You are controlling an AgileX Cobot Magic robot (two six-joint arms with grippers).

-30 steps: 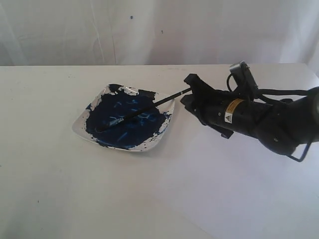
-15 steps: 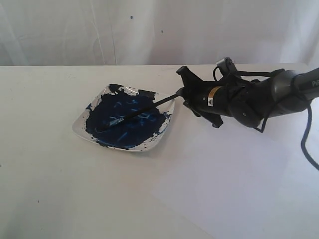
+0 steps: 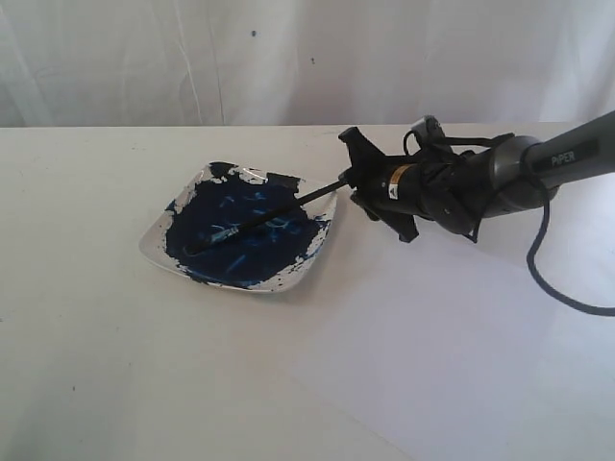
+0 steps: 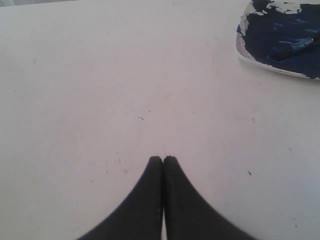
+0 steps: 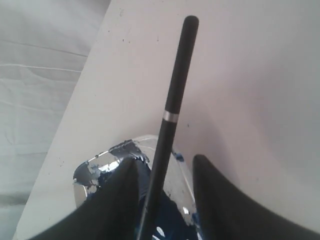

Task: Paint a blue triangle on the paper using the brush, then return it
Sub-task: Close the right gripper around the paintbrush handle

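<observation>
- The white table (image 3: pixel 96 384) fills most of the exterior view, with a pale, creased curtain (image 3: pixel 144 58) hanging behind its far edge.
- The paper (image 3: pixel 480 365) is a large white sheet lying flat on the right half of the table. It is slightly glossier than the tabletop, and its near-left edge shows only faintly. No painted marks can be made out on it.
- The right arm (image 3: pixel 500 178), dark with a grey link lettered "PiPER", reaches in from the right and hangs low above the table, with a black cable (image 3: pixel 538 279) looping beside it.
- A square white dish (image 3: pixel 152 247), smeared inside with dark blue paint, sits left of centre on the table, just off the paper's corner.
- The brush (image 3: pixel 259 219) lies across the dish. Its bristle end sits in the paint, its black handle leans on the dish's right rim, and the handle's free end sticks out past that rim.
- The right gripper (image 3: pixel 351 182) sits at that free end. The right wrist view shows its jaws spread, with the handle (image 5: pixel 172 95) between them and a clear gap on one side, so nothing is clamped.
- The left gripper (image 4: pixel 163 160) hangs over bare table with its fingers pressed together and holds nothing. The dish (image 4: pixel 241 47) is well off to one side.
</observation>
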